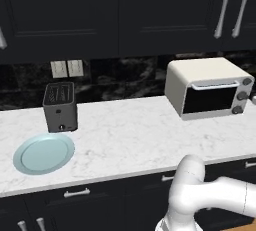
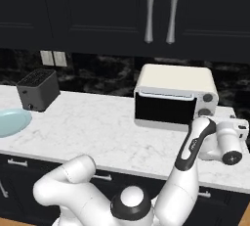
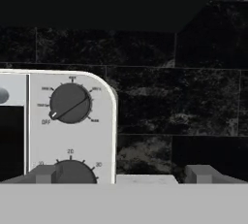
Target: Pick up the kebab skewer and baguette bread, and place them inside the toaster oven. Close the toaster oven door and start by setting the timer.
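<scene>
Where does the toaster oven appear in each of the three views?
Left base view: toaster oven at the right, on the counter, door shut.
Right base view: right of centre, behind the arm.
Hand view: its knob panel at the lower left.
Shared landmark: the upper knob.

A dark slot toaster [image 1: 60, 107] stands just behind an empty pale-blue plate [image 1: 44, 153].

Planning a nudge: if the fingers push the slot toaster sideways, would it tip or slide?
The toaster looks boxy and taller than wide, so a high push may tip it. A low push would probably slide it, since the marble counter looks smooth.
</scene>
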Robot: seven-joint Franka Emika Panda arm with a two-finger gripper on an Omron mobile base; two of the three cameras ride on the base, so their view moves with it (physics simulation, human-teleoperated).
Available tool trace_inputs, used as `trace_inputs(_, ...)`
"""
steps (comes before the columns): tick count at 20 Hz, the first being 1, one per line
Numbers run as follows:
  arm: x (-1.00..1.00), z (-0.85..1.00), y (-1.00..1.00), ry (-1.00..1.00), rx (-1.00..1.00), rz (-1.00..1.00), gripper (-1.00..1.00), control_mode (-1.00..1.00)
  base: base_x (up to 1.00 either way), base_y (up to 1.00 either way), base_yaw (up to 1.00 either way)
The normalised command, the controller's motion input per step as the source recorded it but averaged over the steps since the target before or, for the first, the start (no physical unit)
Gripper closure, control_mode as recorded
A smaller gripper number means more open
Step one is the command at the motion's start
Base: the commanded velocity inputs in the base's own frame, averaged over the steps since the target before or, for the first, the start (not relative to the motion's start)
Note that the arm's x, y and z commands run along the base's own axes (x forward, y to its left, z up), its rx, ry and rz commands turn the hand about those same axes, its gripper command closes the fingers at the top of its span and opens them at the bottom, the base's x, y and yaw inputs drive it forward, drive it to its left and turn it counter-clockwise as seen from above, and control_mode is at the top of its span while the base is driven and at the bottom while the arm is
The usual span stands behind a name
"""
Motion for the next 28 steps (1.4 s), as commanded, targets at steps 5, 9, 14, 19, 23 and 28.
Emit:
trace_inputs(5,0.0,0.0,0.0,0.0,0.0,0.0,-1.0,1.0,0.18,-0.33,0.0)
trace_inputs(9,0.0,0.0,0.0,0.0,0.0,0.0,-1.0,1.0,0.37,-0.33,0.0)
trace_inputs(14,0.0,0.0,0.0,0.0,0.0,0.0,-1.0,1.0,0.48,-0.19,-0.01)
trace_inputs(19,0.0,0.0,0.0,0.0,0.0,0.0,-1.0,1.0,0.14,-0.05,-0.03)
trace_inputs(23,0.0,0.0,0.0,0.0,0.0,0.0,-1.0,1.0,-0.03,0.0,-0.05)
trace_inputs(28,0.0,0.0,0.0,0.0,0.0,0.0,-1.0,1.0,-0.11,0.0,0.0)
